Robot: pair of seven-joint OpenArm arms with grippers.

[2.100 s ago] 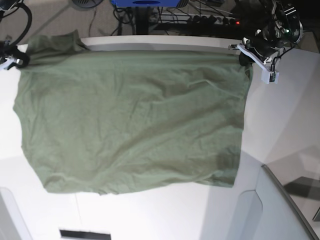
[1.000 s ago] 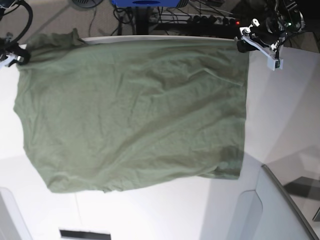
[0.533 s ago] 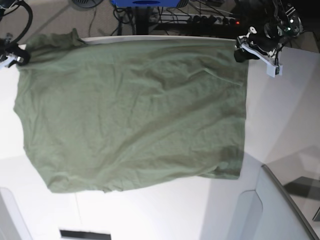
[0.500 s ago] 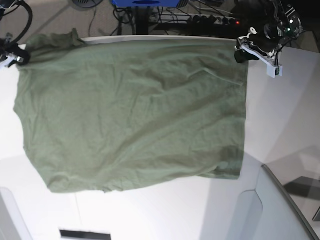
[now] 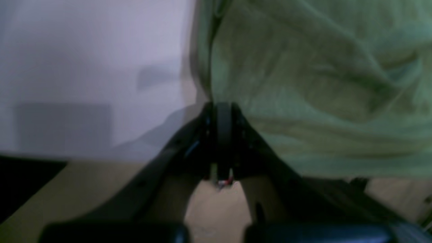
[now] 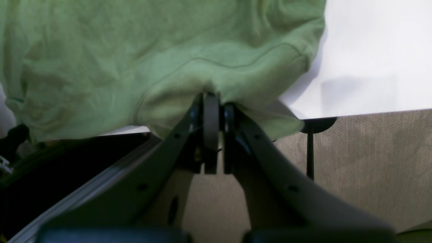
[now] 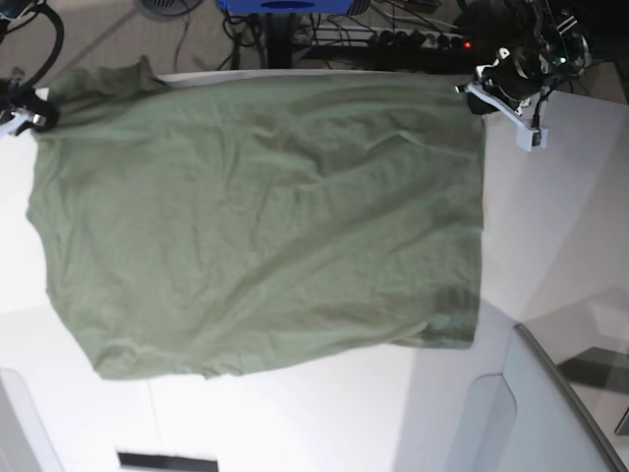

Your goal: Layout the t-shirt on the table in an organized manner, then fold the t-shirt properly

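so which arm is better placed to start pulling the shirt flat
Neither clearly: the left gripper and right gripper are each shut on a far corner of the t-shirt, so both look equally ready to pull together.

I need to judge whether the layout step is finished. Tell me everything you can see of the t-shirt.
The t-shirt is olive-green, soft-looking cloth, spread mostly flat and lightly wrinkled across the white table. Its far edge lies along the table's far rim. The left gripper is shut on one far corner; the right gripper is shut on a stitched hem at the other, where a sleeve bunches.
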